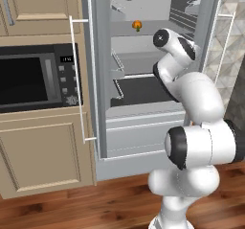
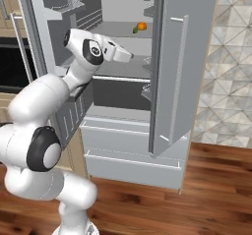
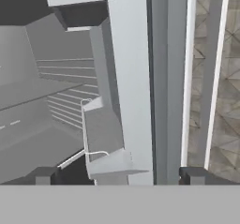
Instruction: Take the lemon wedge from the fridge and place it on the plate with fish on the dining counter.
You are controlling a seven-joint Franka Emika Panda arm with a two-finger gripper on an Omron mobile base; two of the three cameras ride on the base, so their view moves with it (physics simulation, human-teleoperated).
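Our end effector (image 3: 117,175), fingers spread and empty, faces the fridge's right door (image 3: 136,78).
We judge the reach-in step underway: the lemon wedge (image 1: 137,25) sits on the fridge's (image 1: 103,79) upper shelf, so we must next swing left and up toward it.

A home kitchen: an open fridge (image 1: 143,79) stands beside beige wooden cabinets (image 1: 43,146) with a built-in black microwave (image 1: 38,77), wood floor (image 2: 197,194) and tiled wall (image 2: 229,57).
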